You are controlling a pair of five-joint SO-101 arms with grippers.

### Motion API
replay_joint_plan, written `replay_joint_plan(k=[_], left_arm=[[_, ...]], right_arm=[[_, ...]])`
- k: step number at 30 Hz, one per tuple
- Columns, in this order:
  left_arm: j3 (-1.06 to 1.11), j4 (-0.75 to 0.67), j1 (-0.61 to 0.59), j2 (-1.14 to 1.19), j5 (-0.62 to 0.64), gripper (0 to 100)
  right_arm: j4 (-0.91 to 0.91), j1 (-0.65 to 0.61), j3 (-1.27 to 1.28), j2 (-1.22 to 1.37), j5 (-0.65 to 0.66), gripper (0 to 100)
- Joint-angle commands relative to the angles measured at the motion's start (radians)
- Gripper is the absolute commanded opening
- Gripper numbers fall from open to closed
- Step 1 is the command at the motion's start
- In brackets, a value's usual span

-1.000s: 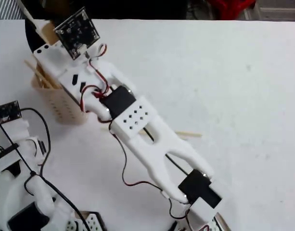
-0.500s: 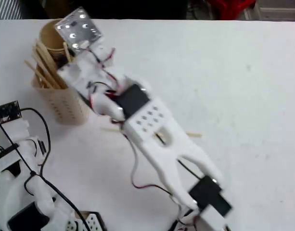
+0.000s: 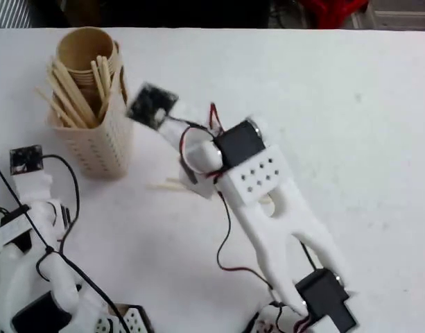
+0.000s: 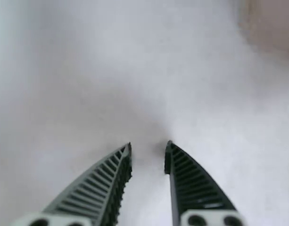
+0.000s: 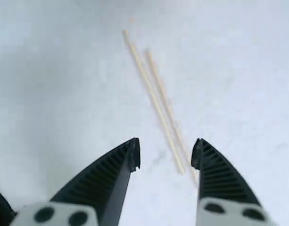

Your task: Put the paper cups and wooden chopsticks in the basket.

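My right pincer (image 5: 166,146) gapes wide over two chopsticks (image 5: 152,100) on the worktop (image 5: 50,70); I should centre, drop low, pinch both together

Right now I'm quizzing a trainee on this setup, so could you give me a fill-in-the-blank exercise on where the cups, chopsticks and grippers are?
1. The paper cups stand ____ the basket.
2. ____ loose chopsticks lie on the table.
3. The right gripper hangs over those loose chopsticks with its jaws ____.
4. The left gripper, jaws open, holds ____.

Missing words: inside; Two; open; nothing
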Motion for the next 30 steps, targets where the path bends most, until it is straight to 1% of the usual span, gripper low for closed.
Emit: replay_joint_plan(k=[1,5,7,9,12,15,17,20,23,26,28,30], left_arm=[[-0.06,0.101,0.016,-0.025,-0.058,14],[-0.051,0.075,0.019,-0.019,-0.057,14],[-0.02,0.031,0.035,-0.022,-0.055,14],[-0.008,0.02,0.038,-0.025,-0.054,14],[-0.006,0.02,0.033,-0.025,-0.054,14],[-0.005,0.02,0.033,-0.025,-0.054,14],[-0.003,0.02,0.033,-0.025,-0.054,14],[0.0,0.02,0.031,-0.025,-0.054,14],[0.0,0.02,0.031,-0.025,-0.054,14],[0.0,0.02,0.031,-0.025,-0.054,14],[0.0,0.018,0.031,-0.025,-0.054,14],[0.0,0.018,0.031,-0.025,-0.054,14]], right_arm=[[-0.214,0.045,0.305,-0.059,0.176,19.0],[-0.518,0.056,0.592,-0.13,0.224,19.1],[-0.642,0.067,0.698,-0.16,0.227,19.1],[-0.756,0.074,0.783,-0.177,0.227,19.1],[-0.889,0.077,0.856,-0.157,0.227,19.1],[-0.978,0.076,0.873,-0.093,0.227,19.3],[-1.03,0.074,0.87,-0.028,0.227,22.4],[-1.067,0.071,0.85,0.073,0.227,28.2],[-1.063,0.091,0.802,0.15,0.227,28.7],[-1.0,0.097,0.752,0.168,0.227,28.5],[-0.972,0.097,0.738,0.182,0.227,24.1],[-0.966,0.097,0.736,0.188,0.227,14.7]])
